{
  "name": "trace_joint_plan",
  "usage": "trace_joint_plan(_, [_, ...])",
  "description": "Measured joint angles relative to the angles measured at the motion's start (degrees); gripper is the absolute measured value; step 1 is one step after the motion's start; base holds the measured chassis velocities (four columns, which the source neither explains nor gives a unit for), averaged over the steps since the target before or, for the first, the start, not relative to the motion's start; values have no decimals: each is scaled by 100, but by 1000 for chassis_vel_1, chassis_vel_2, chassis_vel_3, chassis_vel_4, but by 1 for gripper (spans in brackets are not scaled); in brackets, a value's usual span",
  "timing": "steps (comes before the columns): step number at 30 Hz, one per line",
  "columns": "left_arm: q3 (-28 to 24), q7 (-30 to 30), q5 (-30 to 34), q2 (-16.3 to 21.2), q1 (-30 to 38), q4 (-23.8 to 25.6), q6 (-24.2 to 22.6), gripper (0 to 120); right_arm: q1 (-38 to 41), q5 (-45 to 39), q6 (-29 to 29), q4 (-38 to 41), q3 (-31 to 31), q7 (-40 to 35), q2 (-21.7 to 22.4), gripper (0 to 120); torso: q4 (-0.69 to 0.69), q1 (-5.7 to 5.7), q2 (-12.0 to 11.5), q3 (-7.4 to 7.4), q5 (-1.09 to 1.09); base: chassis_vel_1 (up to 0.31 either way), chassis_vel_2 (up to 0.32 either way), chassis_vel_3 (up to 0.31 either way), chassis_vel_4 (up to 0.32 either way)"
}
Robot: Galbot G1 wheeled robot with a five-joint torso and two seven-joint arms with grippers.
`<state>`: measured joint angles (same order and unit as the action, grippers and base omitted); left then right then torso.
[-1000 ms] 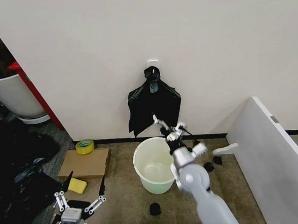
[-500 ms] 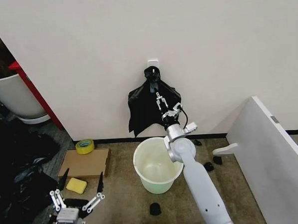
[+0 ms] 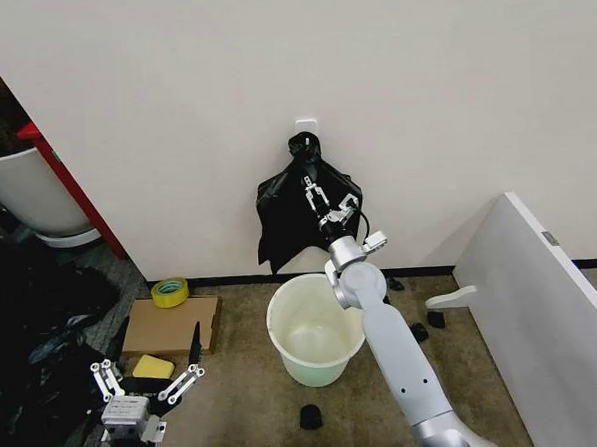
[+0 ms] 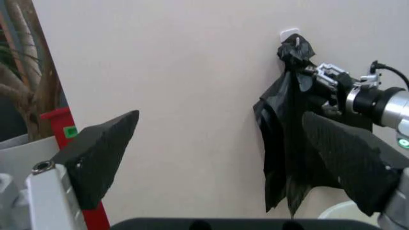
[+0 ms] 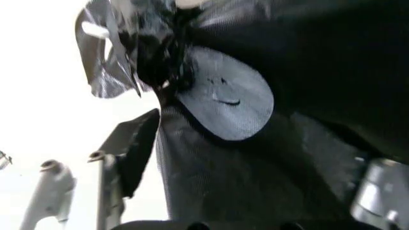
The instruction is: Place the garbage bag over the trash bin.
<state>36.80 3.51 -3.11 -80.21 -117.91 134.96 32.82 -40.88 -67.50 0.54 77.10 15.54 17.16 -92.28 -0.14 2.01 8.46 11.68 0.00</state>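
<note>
The cream-white trash bin (image 3: 288,355) stands upright and open on the carpet by the wall; its rim (image 4: 345,210) also peeks into the left wrist view. Above it a black plastic bag (image 3: 283,214), knotted at the top, hangs from a white wall hook and flares downward. I cannot tell a separate garbage bag apart from it. My right gripper (image 3: 327,194) is raised against this hanging plastic, open, one finger pad (image 5: 223,100) lying on the black film. My left gripper (image 3: 146,377) is raised at the front left, open and holding nothing.
A heap of crinkled black plastic (image 3: 29,338) lies at the left. Beside it are flat cardboard (image 3: 169,325), a yellow tape roll (image 3: 169,291) and a yellow sponge (image 3: 151,367). A white planter pot (image 3: 27,193) stands far left, a white panel (image 3: 543,301) at the right. Small black scraps (image 3: 310,416) dot the floor.
My right gripper has moved from above the bin's rim over to the hanging black plastic and closer to the wall. My left gripper has risen a little.
</note>
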Motion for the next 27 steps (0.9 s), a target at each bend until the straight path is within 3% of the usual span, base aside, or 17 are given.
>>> trace_joint_plan(5, [-21, 0, -5, -40, -68, 8, 38, 100, 68, 61, -12, -64, 23, 0, 2, 57, 0, 0, 0, 0, 0, 0, 0, 0, 0])
trace_joint_plan(6, [-25, 1, -12, -47, -85, 8, 52, 100, 94, 79, -20, -97, 27, 1, 4, 48, 0, 0, 1, 0, 0, 0, 0, 0, 0])
trace_joint_plan(11, [-32, 0, -30, -26, -85, 39, 58, 100, 109, 83, -41, -106, 62, -2, 6, 27, -1, 0, 1, 0, 1, 0, 0, 0, 0])
trace_joint_plan(13, [-33, 0, -33, -23, -82, 42, 58, 100, 103, 97, -45, -98, 76, -7, 7, 24, -1, 0, 1, 0, 0, 0, 0, 0, 0])
trace_joint_plan(19, [-45, 21, -107, -10, -68, 33, 14, 100, 51, 557, -119, -53, 43, -8, 9, 0, 0, 0, 1, 0, 0, 0, 0, 0, 0])
trace_joint_plan(27, [-47, 27, -112, 3, -61, 34, 13, 100, 4, 725, -188, 57, -4, -75, 12, 0, 0, 0, 1, 0, 0, 0, 0, 0, 0])
